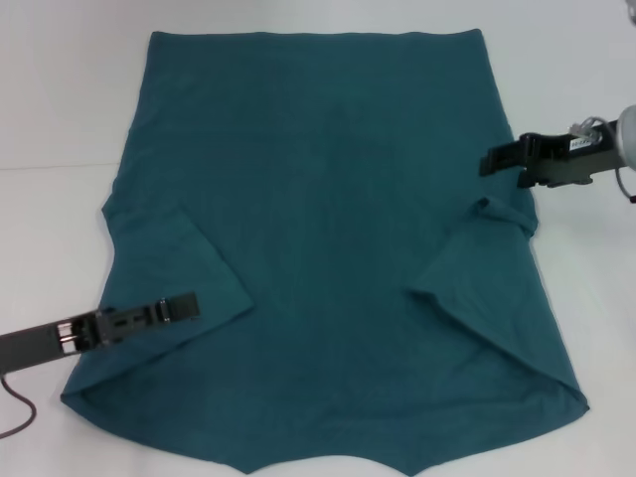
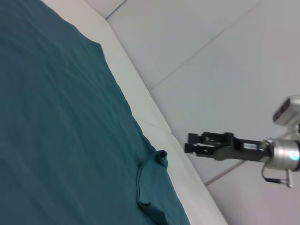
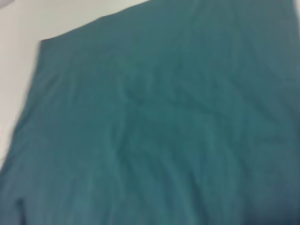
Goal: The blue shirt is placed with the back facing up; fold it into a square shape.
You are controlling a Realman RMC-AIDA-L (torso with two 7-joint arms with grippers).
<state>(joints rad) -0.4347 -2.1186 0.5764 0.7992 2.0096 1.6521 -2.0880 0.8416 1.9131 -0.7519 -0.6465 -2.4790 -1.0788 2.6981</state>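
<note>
The blue shirt (image 1: pixel 328 199) is lying flat on the white table (image 1: pixel 50 109), both sleeves folded in, body folds still to come, with the left gripper (image 1: pixel 184 308) hovering open and the right gripper (image 1: pixel 492 161), closed and empty, hanging nearby.

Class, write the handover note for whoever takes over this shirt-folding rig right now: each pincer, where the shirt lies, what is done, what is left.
Left pincer: low over the shirt's left folded-in sleeve, near side of the table; open, holding no cloth.
Right pincer: at the shirt's right edge, farther back, apart from the cloth in the left wrist view; holding nothing visible.
Blue shirt: spread flat, plain side up, on the white table.
Done: both sleeves are folded in over the body.
Left: fold the body into a square.
</note>
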